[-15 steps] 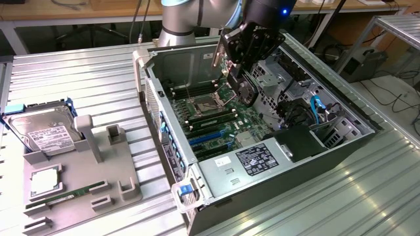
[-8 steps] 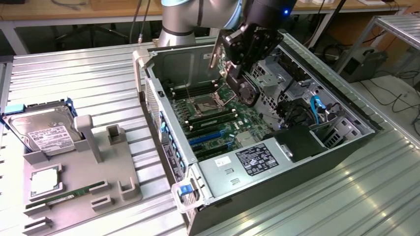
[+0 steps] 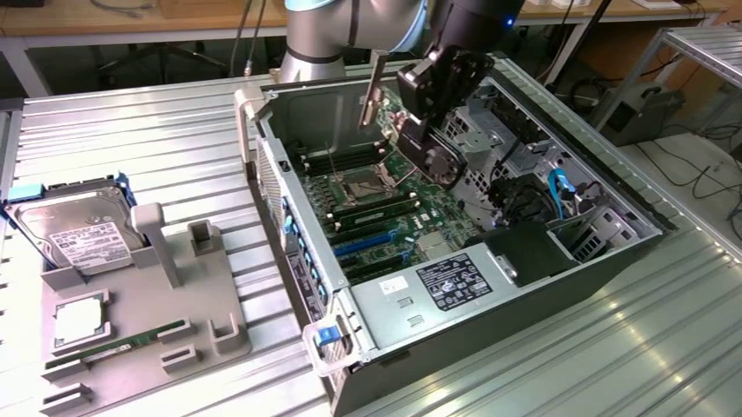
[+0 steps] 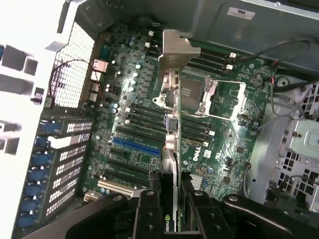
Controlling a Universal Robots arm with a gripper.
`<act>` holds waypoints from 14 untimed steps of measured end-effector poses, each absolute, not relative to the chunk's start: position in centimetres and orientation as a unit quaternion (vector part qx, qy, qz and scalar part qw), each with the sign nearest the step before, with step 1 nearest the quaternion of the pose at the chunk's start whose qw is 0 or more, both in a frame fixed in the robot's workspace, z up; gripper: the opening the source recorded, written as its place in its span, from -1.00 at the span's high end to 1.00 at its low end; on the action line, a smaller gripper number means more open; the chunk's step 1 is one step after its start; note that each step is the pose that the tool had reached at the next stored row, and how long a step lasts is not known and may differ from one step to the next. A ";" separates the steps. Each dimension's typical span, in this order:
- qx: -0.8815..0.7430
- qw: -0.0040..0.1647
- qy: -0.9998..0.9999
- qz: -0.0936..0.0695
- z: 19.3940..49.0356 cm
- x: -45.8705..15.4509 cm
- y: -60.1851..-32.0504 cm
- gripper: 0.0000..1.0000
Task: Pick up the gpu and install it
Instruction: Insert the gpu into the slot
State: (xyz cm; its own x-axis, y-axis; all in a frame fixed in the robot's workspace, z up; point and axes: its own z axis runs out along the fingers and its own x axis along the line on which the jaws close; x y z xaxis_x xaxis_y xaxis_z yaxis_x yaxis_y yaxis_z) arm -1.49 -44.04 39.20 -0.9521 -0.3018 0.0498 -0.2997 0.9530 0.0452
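The gpu [image 4: 171, 144] is held on its edge between the two black fingers [image 4: 149, 206] of the gripper [image 4: 173, 211]. The jaws are closed on the card from both sides. Its silvery bracket [image 4: 175, 50] is at the far end from the fingers. The card hangs over the green motherboard [image 4: 134, 124], inside the open computer case [image 3: 273, 165], near the blue slot [image 4: 134, 146]. It seems to be a little above the board, but I cannot tell this for sure. In the exterior view, a hard drive [image 3: 69, 230] and a memory stick [image 3: 122, 340] lie in a gray holder [image 3: 221, 339] at the exterior view's left, well apart from the case.
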 end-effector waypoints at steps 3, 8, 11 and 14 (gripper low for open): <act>0.188 0.029 -0.982 -0.018 39.1 -1.5 -44.0 0.47; 0.242 0.030 -0.970 -0.016 38.9 -1.5 -44.0 0.47; 0.283 0.030 -0.958 -0.015 38.7 -1.5 -44.0 0.47; 0.308 0.031 -0.951 -0.014 38.5 -1.5 -44.0 0.47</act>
